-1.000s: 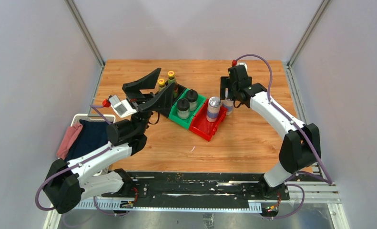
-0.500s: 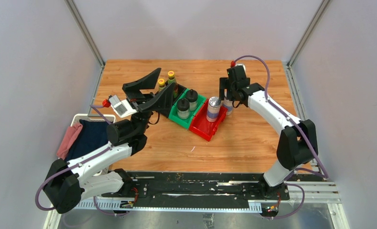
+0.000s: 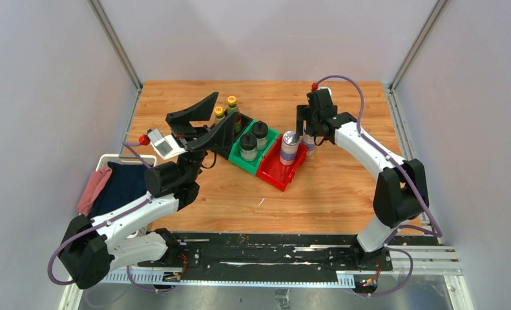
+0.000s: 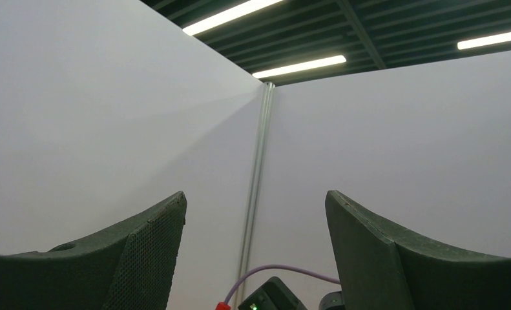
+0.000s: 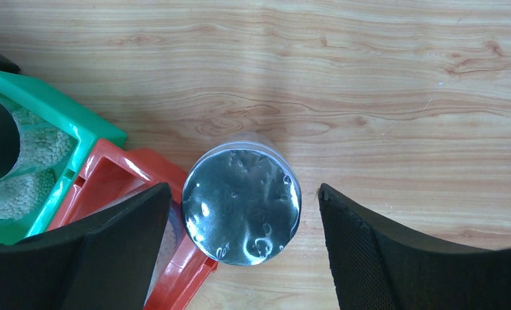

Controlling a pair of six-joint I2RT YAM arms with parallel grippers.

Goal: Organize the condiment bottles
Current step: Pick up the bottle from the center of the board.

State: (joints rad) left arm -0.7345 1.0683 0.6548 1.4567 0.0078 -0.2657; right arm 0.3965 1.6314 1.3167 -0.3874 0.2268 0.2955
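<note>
A silver-lidded shaker (image 5: 241, 206) stands on the wood table beside the corner of the red bin (image 5: 114, 174). My right gripper (image 5: 244, 191) is open and right above it, with one finger on each side and clear of it. From the top view, this shaker (image 3: 310, 144) is mostly hidden under the right gripper (image 3: 308, 126). The other shaker (image 3: 290, 147) stands in the red bin (image 3: 278, 173). Two black-capped clear bottles (image 3: 248, 146) stand in the green bin (image 3: 242, 162). Two yellow-capped brown bottles (image 3: 232, 103) stand behind my left gripper (image 3: 204, 121), which is open, empty and raised.
A white basket (image 3: 110, 158) holding dark blue and pink cloths sits at the table's left edge beside the left arm. The left wrist view shows the enclosure walls between the left gripper's (image 4: 256, 197) fingers. Walls close the table on three sides.
My right gripper has shifted slightly left over the shaker on the table. The left arm has not moved.
</note>
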